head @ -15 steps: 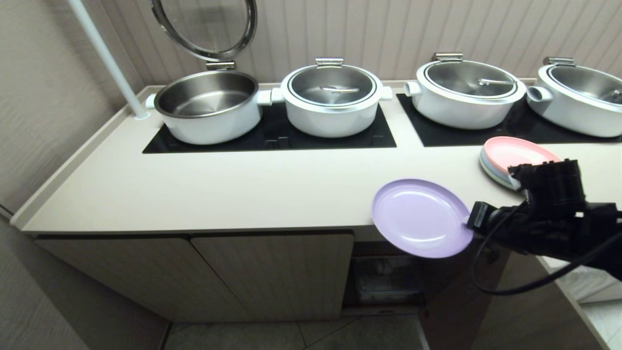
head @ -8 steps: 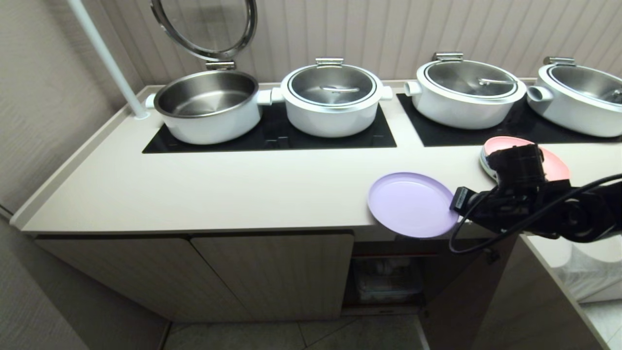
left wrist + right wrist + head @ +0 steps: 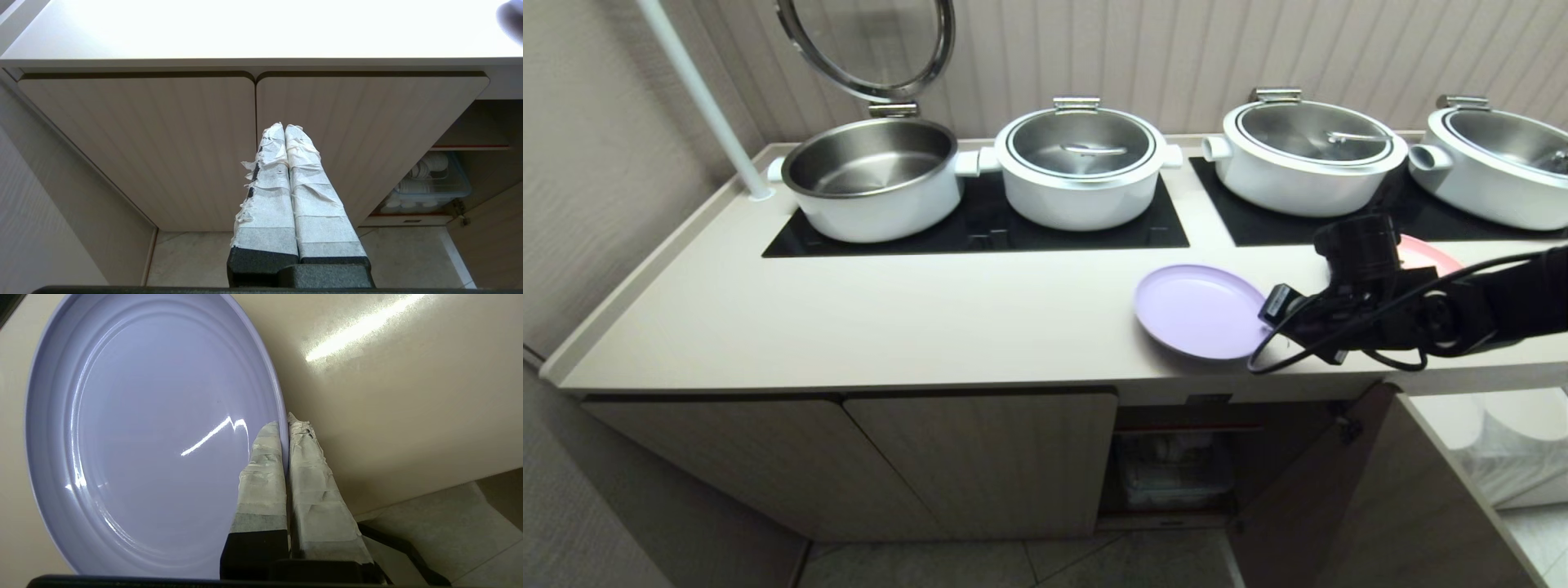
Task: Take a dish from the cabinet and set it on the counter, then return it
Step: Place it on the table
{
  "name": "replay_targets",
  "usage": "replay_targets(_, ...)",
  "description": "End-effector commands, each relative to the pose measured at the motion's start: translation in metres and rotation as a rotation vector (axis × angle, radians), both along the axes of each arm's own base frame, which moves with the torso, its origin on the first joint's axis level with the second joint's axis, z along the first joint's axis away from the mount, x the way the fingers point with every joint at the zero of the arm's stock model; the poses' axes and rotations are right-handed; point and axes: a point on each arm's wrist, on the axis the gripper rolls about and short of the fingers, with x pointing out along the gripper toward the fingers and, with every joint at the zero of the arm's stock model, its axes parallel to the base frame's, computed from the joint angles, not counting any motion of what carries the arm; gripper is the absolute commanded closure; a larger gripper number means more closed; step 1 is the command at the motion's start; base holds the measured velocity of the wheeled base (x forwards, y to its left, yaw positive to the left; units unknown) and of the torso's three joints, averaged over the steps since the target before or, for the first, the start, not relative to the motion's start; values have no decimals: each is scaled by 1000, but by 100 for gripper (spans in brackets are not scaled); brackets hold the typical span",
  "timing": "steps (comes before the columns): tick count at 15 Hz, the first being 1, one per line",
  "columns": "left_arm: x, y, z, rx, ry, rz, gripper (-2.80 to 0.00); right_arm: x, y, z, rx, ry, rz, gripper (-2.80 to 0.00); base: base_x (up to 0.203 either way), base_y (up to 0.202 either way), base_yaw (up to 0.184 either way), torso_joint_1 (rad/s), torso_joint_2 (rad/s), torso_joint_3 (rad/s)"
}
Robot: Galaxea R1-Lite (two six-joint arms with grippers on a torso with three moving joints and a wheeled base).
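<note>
The lavender dish (image 3: 1196, 310) lies nearly level just over the beige counter (image 3: 931, 318), inside its front edge; I cannot tell whether it touches. My right gripper (image 3: 1260, 325) reaches in from the right and is shut on the dish's right rim. The right wrist view shows the rim pinched between the taped fingertips of the right gripper (image 3: 284, 424), with the dish (image 3: 143, 428) filling one side over the counter (image 3: 388, 396). Below, the cabinet (image 3: 1176, 465) stands open. My left gripper (image 3: 284, 128) is parked low before the closed cabinet doors (image 3: 163, 143), shut and empty.
Several white pots (image 3: 1078, 163) sit on black cooktop panels (image 3: 980, 233) at the back, the leftmost with its lid (image 3: 866, 41) raised. A pink-topped plate stack (image 3: 1425, 253) lies behind my right arm. A white pole (image 3: 703, 106) rises at the left. The cabinet door (image 3: 1290, 490) hangs open.
My right gripper has carried the dish inward and away from the front edge, from hanging tilted before the cabinet to lying almost level over the counter. The left arm has not moved.
</note>
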Motion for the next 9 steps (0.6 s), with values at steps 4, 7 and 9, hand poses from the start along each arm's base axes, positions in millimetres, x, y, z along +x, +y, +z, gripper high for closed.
replay_targets(4, 0, 0, 0, -1, -1, 0, 0, 9, 10, 6, 30, -6, 6, 0, 0, 0, 0, 0, 0, 0)
replay_targets(7, 0, 0, 0, -1, -1, 0, 0, 10, 22, -1, 27, 4, 35, 0, 0, 0, 0, 0, 0, 0)
replay_targets(9, 0, 0, 0, -1, -1, 0, 0, 10, 27, -1, 29, 2, 45, 0, 0, 0, 0, 0, 0, 0)
